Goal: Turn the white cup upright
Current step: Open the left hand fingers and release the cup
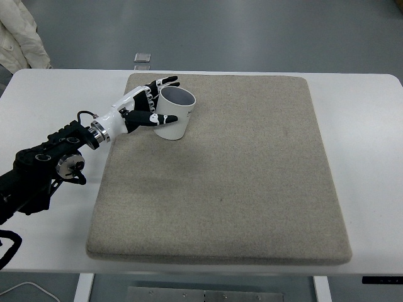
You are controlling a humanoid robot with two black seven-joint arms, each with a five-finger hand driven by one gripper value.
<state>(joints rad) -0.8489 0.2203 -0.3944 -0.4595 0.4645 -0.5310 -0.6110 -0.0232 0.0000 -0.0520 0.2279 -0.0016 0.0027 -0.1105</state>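
We see one white cup (172, 115) near the far left corner of the beige mat (220, 182). It stands with its open mouth facing up, tilted slightly toward the far right, so that we look into a greyish interior ringed by a thin white rim. Its outer wall is plain white; there is a small dark mark on the side near the rim at the right, too small for us to read as any word or logo.

The left hand (146, 104) is wrapped around the cup's left side. Its black-and-white fingers (165, 82) reach round the far edge of the rim, and the thumb (157, 118) presses across the near wall, so the hand is clamped on the cup. The left arm (44, 163), black and jointed with a white forearm section, comes in from the lower left.

We count one mat, lying on one white table (365, 126). Beyond the table's far edge, one small grey object (143, 58) lies on the floor. A person's pale sleeve (19, 38) shows at the top left corner.
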